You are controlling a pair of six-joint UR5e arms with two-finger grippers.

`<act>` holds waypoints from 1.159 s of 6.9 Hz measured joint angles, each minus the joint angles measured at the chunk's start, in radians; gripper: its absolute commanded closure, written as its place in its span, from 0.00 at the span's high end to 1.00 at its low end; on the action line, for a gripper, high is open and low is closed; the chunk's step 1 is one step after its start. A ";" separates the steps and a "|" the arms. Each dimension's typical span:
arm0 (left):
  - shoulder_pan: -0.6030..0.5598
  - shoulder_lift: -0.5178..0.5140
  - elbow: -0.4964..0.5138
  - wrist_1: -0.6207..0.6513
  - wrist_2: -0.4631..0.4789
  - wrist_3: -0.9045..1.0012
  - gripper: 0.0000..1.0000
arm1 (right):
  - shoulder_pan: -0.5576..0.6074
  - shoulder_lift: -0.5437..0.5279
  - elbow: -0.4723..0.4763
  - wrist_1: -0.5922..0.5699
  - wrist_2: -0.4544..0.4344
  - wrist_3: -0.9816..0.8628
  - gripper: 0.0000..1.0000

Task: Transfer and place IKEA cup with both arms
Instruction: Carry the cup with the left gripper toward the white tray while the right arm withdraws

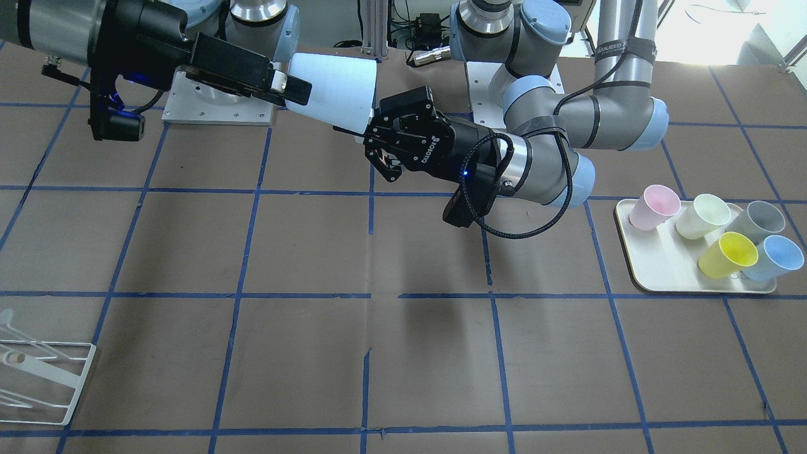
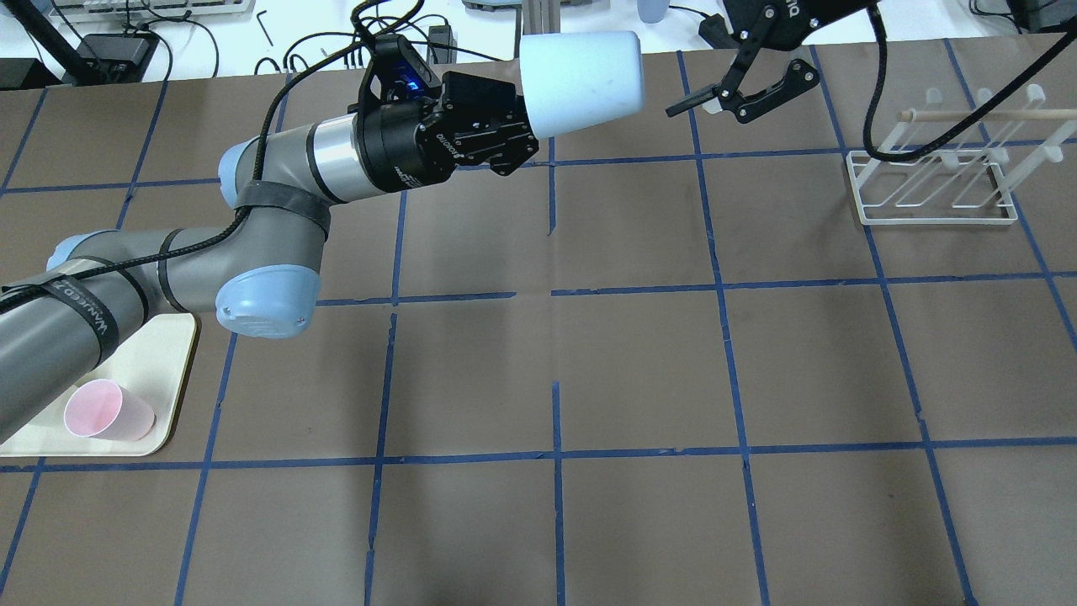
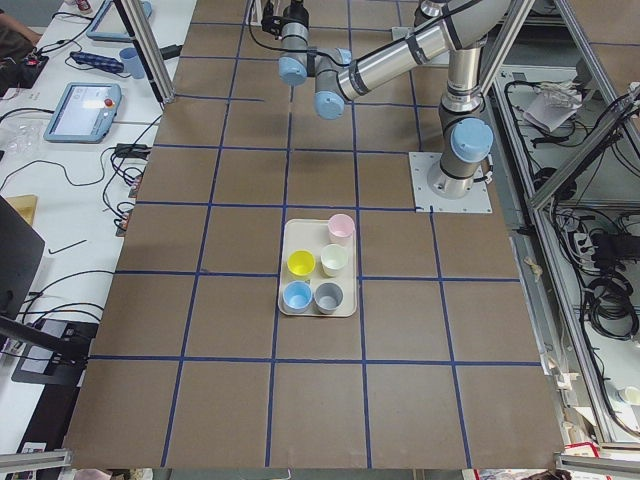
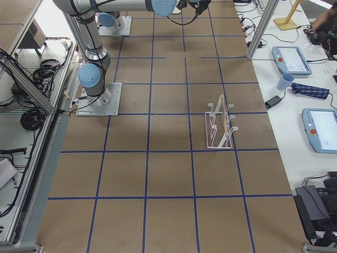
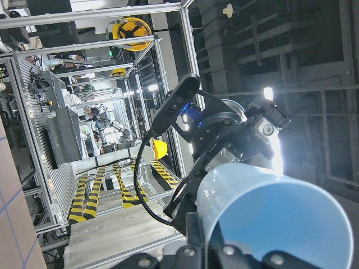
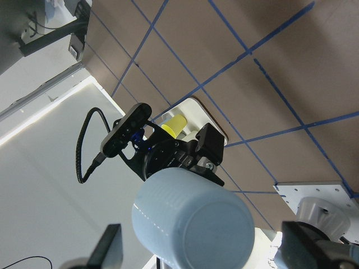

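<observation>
Left hand (image 2: 515,135) is clenching the IKEA cup (image 2: 580,80) by its rim end. It is holding the cup sideways in the air over the desk's (image 2: 639,362) 12 o'clock edge, base pointing toward 3 o'clock, probably having just taken it from the other arm. Right hand (image 2: 728,97) is hanging released, fingers spread around the base, no longer squeezing. Rack (image 2: 930,181) is sitting at 2 o'clock.

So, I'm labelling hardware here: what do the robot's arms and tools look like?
Both the left arm and right arm are silver-grey tubes with light-blue joint caps. A black cable, strapped on, runs along the left one. The left tool and right tool are black, two-fingered; the left bears white ROBOTIQ lettering.
</observation>
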 measured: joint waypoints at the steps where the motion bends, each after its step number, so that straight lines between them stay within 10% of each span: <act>1: 0.014 0.014 0.001 0.011 0.067 -0.032 0.00 | -0.012 0.000 -0.020 -0.003 -0.061 -0.005 1.00; 4: 0.035 0.060 0.009 0.032 0.449 -0.075 0.00 | 0.004 -0.022 -0.062 -0.058 -0.386 -0.056 1.00; 8: 0.104 0.120 0.022 0.016 1.180 -0.053 0.00 | 0.119 -0.042 -0.053 -0.116 -0.839 -0.138 1.00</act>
